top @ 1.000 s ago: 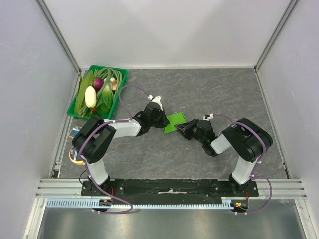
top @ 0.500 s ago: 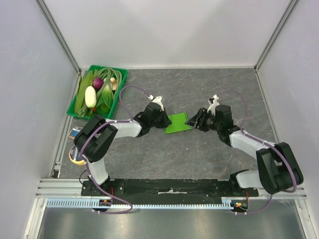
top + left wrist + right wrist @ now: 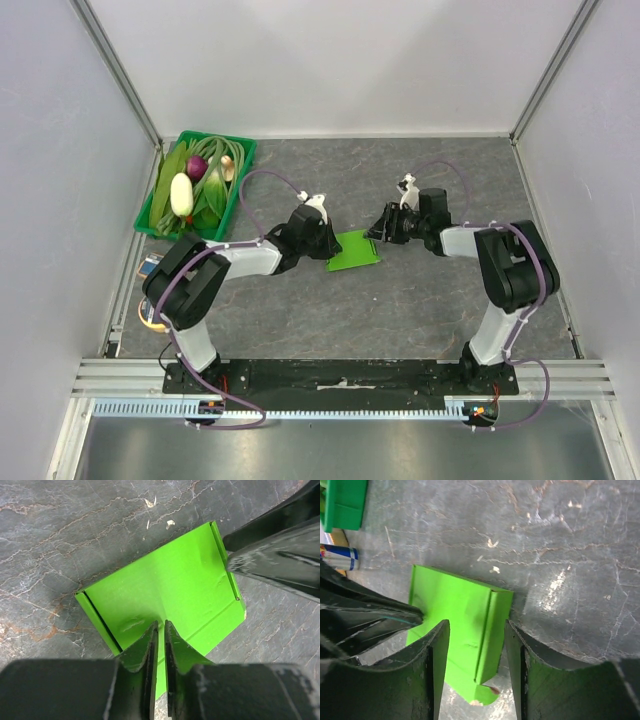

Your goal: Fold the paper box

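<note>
- Top view: the paper box [image 3: 353, 250] lies flat at the middle of the table [image 3: 450, 310]. The left gripper [image 3: 328, 248] meets it at 9 o'clock and the right gripper [image 3: 381, 230] at 2 o'clock, probably one pinning while the other folds.
- Left wrist: the fingers [image 3: 149, 642] are a slit apart, tips on the card's 6 o'clock edge. I cannot tell whether they pinch it.
- Right wrist: the jaws are wide apart, straddling the box's folded 3 o'clock edge and gripping nothing.

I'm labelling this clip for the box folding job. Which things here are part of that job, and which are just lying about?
Part of the job:
- paper box
- left pincer, closed on it
- right pincer, open around its edge

Lying about:
- green crate
- vegetables in it
- blue and silver can
</note>
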Motion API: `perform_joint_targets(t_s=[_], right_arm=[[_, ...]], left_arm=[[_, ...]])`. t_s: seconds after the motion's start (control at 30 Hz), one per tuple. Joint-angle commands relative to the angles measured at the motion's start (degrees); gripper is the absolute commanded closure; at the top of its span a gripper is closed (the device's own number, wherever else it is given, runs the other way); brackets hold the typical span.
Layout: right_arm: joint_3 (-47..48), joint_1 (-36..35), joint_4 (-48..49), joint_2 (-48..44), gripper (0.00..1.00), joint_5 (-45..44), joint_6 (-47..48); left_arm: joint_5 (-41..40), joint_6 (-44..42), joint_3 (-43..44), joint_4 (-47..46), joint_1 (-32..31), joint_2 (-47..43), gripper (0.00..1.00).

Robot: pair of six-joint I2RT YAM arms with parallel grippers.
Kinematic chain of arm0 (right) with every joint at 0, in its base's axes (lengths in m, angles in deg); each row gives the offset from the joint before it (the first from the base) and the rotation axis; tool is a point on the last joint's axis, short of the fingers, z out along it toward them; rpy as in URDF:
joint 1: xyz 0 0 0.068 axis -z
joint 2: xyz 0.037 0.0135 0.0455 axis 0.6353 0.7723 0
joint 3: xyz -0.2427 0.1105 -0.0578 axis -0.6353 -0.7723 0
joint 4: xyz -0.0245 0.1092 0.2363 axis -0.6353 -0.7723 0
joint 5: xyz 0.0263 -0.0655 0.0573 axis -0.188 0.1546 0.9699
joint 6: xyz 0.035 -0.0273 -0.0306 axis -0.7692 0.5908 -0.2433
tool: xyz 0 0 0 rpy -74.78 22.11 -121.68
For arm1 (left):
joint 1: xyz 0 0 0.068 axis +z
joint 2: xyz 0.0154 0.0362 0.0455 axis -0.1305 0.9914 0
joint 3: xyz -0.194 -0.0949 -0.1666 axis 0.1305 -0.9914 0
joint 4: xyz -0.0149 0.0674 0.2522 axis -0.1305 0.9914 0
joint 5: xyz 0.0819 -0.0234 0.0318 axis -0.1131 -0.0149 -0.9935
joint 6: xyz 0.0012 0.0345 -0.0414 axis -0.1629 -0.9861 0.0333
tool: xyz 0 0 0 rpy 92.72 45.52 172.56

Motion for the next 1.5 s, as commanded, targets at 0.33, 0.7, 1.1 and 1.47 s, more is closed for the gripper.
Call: perform_joint_targets(t_s=[0.33, 0.7, 1.1, 1.47], right_arm=[[-3.60, 0.14, 11.66, 6.28, 0.71, -0.24, -1.08], [-8.61, 2.86, 18.16, 7.60, 0.91, 1.69, -4.95], [-9.49, 4.80, 18.96, 8.66, 0.98, 3.02, -4.95], [-9.32, 4.80, 19.75, 8.48, 0.98, 3.37, -5.30]], left_arm=[[-1.10, -3.50, 0.58, 6.32, 0.50, -9.94, 0.71], [1.25, 7.64, -14.18, 5.29, 6.21, -25.80, 0.33], [12.94, 17.59, -12.27, -10.99, 7.62, -9.99, 0.27], [12.34, 23.66, -19.72, -27.25, 7.54, -10.84, 0.28]])
